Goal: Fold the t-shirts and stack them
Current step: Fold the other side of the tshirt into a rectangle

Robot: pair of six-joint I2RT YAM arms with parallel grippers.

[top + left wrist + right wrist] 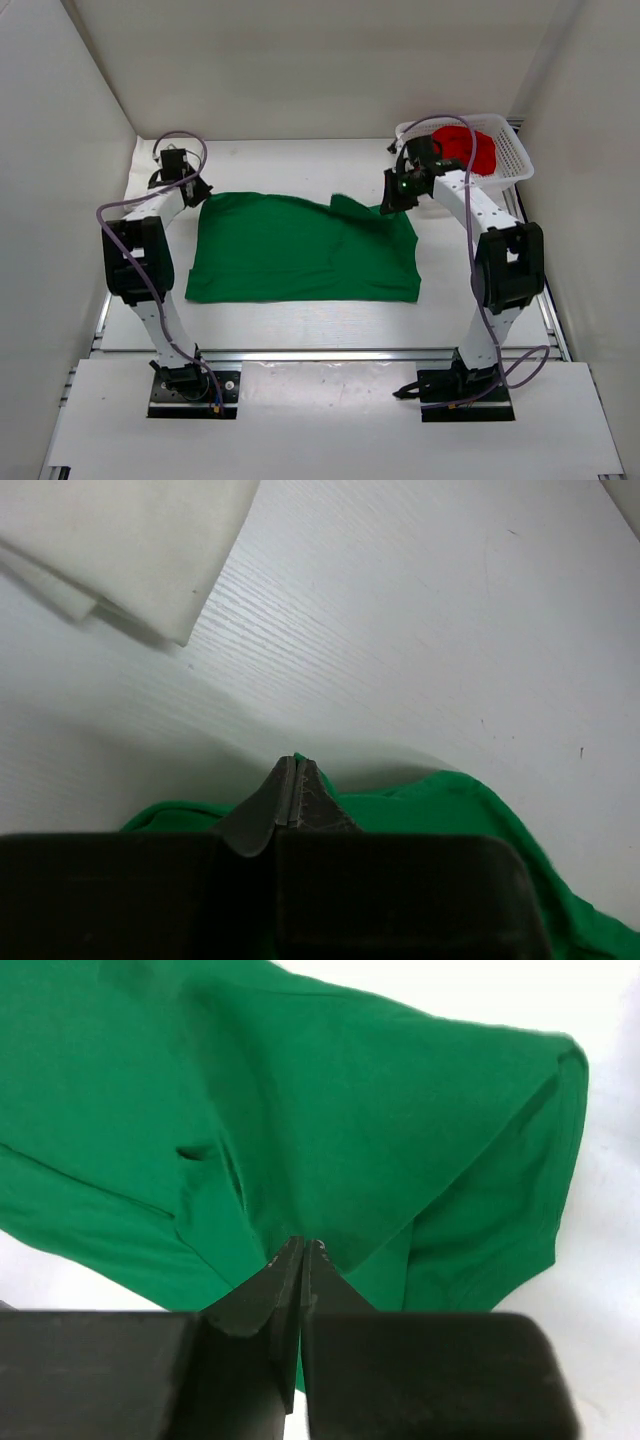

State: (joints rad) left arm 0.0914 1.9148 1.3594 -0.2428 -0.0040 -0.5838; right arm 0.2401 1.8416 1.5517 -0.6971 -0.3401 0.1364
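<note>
Top external view shows the green t-shirt spread flat at the middle of the table, with the left gripper at its 10 o'clock corner and the right gripper at its 2 o'clock corner. Both pairs of jaws are pressed together: the right one pinches a raised, rumpled bit of green cloth, and the left one seems to nip only the very edge of the hem, a sliver of green showing at its tips in the left wrist view. That thin bite is the main worry, since the hem could slide out as soon as the arms lift, leaving one side to drop and the fold skewed. The bunching at 2 o'clock may also mean just one layer is caught, so the shirt would crease instead of folding clean. The cream-white t-shirt lies folded at 11 o'clock of the left wrist view, near enough to be brushed, while the red t-shirt waits in the basket at 2 o'clock
</note>
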